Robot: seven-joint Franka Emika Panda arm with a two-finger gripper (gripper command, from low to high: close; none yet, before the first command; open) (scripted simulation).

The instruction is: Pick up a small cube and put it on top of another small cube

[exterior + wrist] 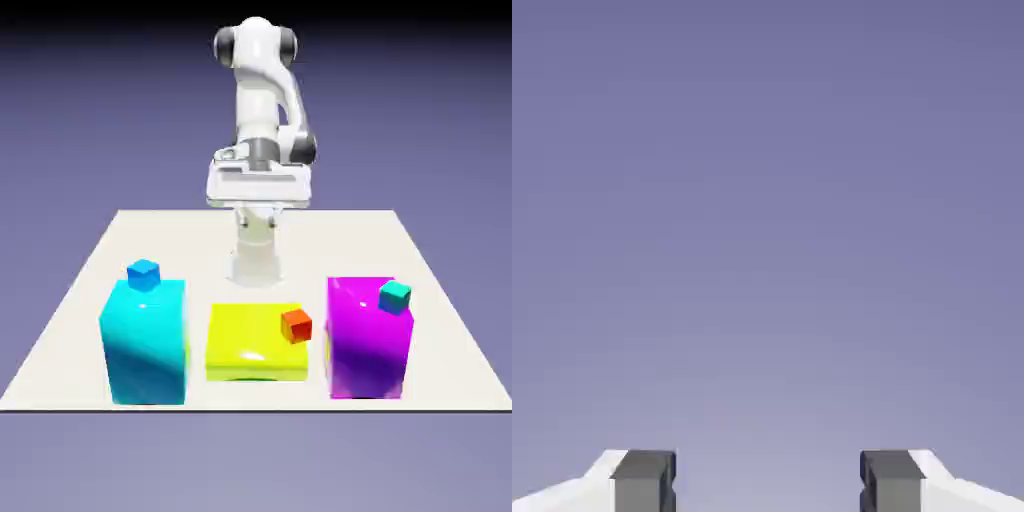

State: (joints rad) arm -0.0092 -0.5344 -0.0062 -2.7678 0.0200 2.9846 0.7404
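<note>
- Three small cubes show, each on a big block: a blue cube [144, 273] on the cyan block [147, 345], an orange cube [296, 325] on the yellow block [245, 345], and a teal cube [396, 296] on the magenta block [365, 345]. None of them is magenta.
- The gripper [768, 482] is released, its fingertips [644, 480] apart with nothing between them. It sits high by the arm's base, well apart from every cube.
- Risk: the hand view shows only backdrop, so the approach starts with no cube in sight and could go to the wrong one.
- Risk: each cube sits near its block's edge, so an off-centre descent could push it off onto the table [90, 260].
- Risk: the small top face leaves little margin, so a crooked release could topple the stack.
</note>
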